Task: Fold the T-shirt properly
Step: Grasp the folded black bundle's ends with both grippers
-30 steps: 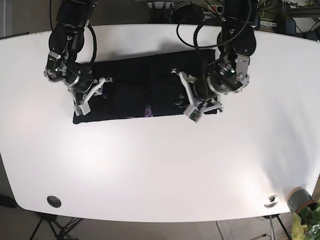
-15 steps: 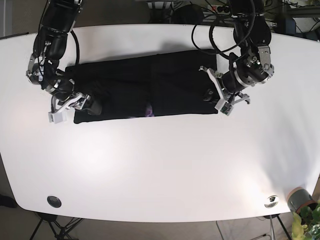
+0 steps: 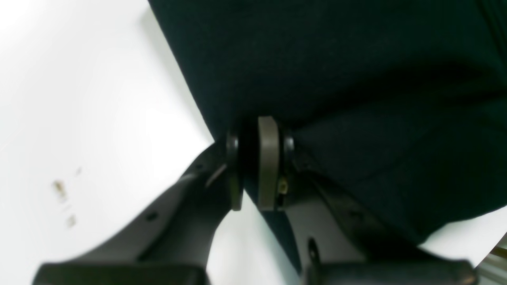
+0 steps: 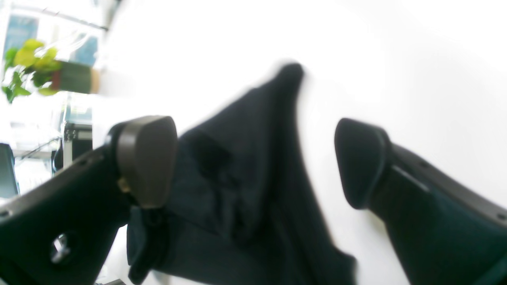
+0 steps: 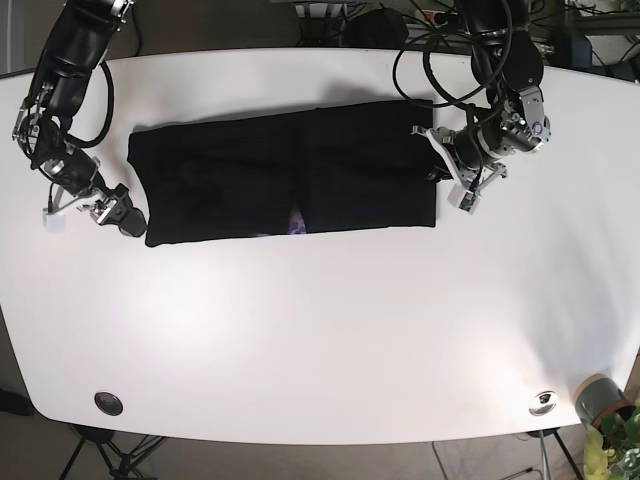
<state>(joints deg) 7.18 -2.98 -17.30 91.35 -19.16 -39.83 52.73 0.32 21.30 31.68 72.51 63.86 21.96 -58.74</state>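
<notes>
The black folded cotton T-shirt runs past the top and right edges of the left wrist view. In the right wrist view its folds are motion-blurred and cut by the bottom edge. In the base view the right gripper is too small to show its jaw gap. The green potted plant is cropped at the corner.

White table, corner plant
</notes>
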